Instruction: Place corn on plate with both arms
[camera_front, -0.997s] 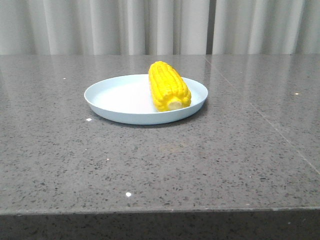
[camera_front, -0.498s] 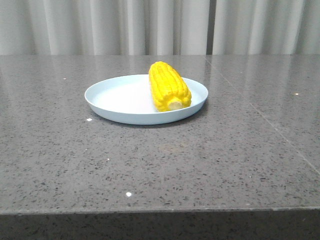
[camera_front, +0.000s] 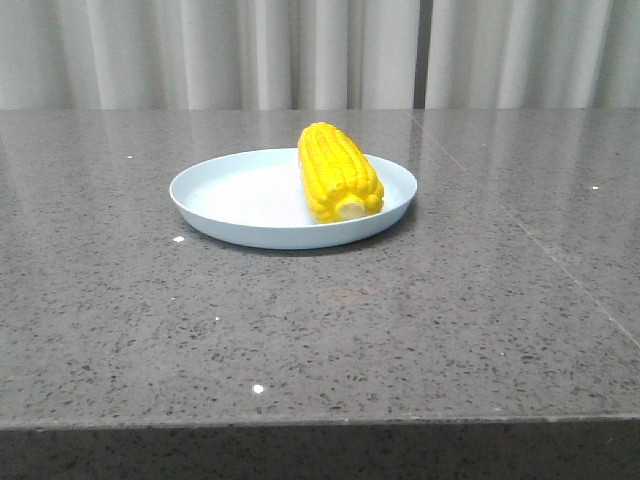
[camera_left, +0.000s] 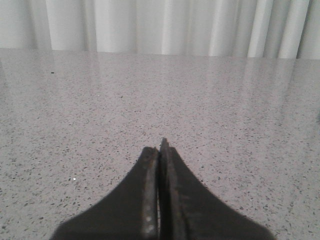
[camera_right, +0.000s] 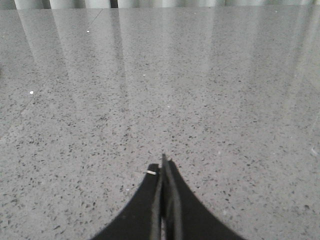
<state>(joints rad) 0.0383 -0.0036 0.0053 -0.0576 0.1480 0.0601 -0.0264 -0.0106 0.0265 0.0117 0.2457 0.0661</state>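
Judging by how things lie, I take the job as essentially finished. Starting on my left, my left gripper (camera_left: 160, 150) is clenched on nothing, its two fingers pressed together over bare speckled table (camera_left: 100, 100), with neither task object in its view. In the middle, the plate (camera_front: 230, 195) sits flat on the grey table, and the corn (camera_front: 338, 172) lies inside it on its right half, pale stub end toward me, touching the dish near the front rim. On my right, my right gripper (camera_right: 164, 165) is likewise clamped empty above bare table. Neither arm shows in the front view; nothing seems left to do.
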